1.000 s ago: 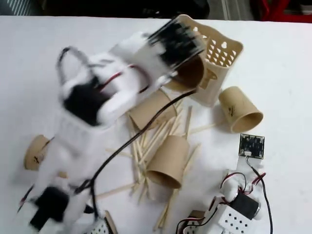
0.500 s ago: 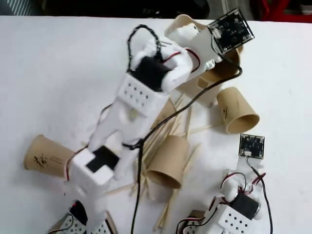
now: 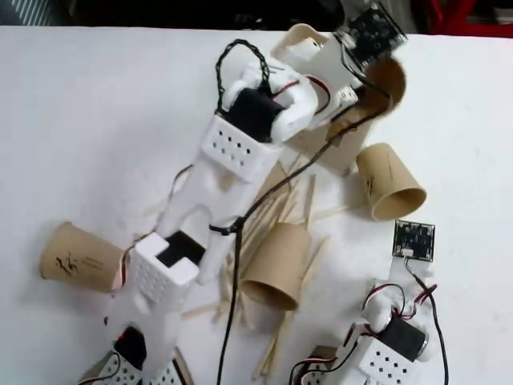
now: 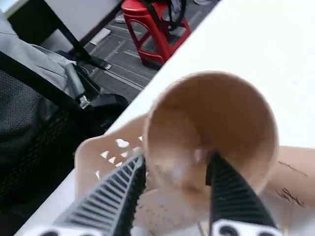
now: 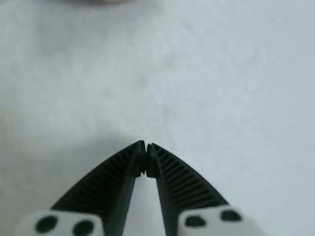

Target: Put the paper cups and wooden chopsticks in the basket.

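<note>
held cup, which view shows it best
Left wrist view: the cup faces the camera, mouth open, in the left gripper above the basket. In the high view the arm hides most. The right wrist view faces the table.

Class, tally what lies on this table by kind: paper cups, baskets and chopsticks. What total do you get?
Paper cups in view: 5 (left cup, middle cup, right cup, held cup in the left gripper, one mostly hidden under the left arm)
Basket: 1
Wooden chopsticks: tangled pile, not countable
Total: 6, plus the chopsticks
</note>
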